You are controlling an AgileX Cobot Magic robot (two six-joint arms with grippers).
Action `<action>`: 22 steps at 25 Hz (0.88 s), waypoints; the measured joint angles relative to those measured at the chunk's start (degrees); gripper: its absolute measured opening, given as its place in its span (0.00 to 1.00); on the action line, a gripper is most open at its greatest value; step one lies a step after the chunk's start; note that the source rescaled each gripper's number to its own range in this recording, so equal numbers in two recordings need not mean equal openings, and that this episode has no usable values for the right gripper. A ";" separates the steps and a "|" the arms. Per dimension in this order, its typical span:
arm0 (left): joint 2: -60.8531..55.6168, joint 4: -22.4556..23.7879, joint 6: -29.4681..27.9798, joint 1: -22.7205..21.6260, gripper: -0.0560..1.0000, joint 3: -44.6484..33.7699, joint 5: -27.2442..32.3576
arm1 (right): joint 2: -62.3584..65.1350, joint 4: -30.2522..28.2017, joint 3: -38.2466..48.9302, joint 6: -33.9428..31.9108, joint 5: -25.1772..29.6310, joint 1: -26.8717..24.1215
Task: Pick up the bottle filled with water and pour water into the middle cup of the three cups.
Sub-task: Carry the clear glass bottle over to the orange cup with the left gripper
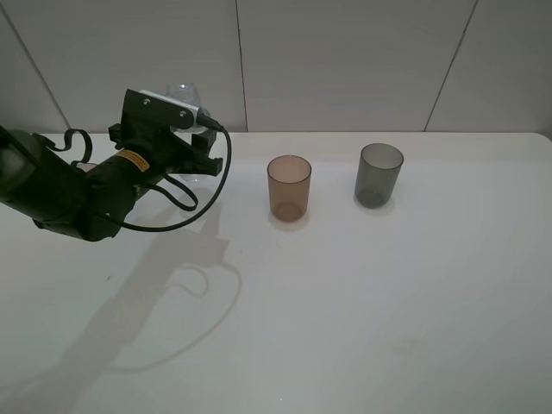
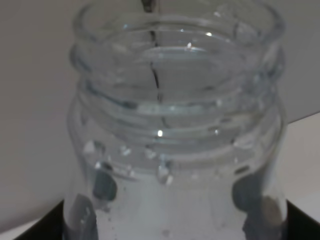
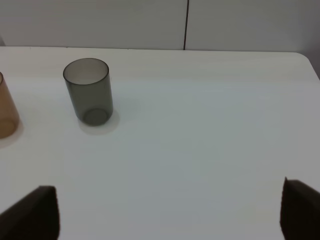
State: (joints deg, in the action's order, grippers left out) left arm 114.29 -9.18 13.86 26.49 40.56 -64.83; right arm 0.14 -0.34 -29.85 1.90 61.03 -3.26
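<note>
At the back left of the bench [image 1: 388,302], the left fingers [image 1: 205,161] clamp the bottle [image 1: 184,93]; the right fingers [image 3: 35,212] stand apart. Tilting the uncapped neck before reaching the middle cup [image 1: 289,187] risks spilling.

Left arm [image 1: 78,194] is showing matte black, rounded shells. A yellow-orange sticker [image 1: 129,160] is sitting on its wrist segment. A thin black cable [image 1: 203,194] is looping loose beside it. A boxy black bracket [image 1: 148,110] is showing small screws and a white edge. Right fingers [image 3: 35,212] are showing as dark blunt blocks.
</note>
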 joint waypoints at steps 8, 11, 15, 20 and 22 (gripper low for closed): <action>-6.94 0.00 15.49 0.00 0.05 2.68 18.93 | 0.00 0.00 0.00 0.00 0.00 0.00; -7.70 1.18 20.83 0.13 0.05 7.07 30.66 | 0.00 0.00 0.00 0.00 0.00 0.00; -7.81 3.04 26.37 1.87 0.05 12.62 44.17 | 0.00 0.00 0.00 0.00 0.00 0.00; -7.81 3.47 30.99 3.71 0.05 16.29 52.47 | 0.00 0.00 0.00 0.00 0.00 0.00; -7.81 3.51 32.20 3.96 0.05 18.61 57.47 | 0.00 0.00 0.00 0.00 0.00 0.00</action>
State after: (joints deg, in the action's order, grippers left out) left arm 106.48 -5.66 46.07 30.44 59.17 -7.37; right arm 0.14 -0.34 -29.85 1.90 61.03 -3.26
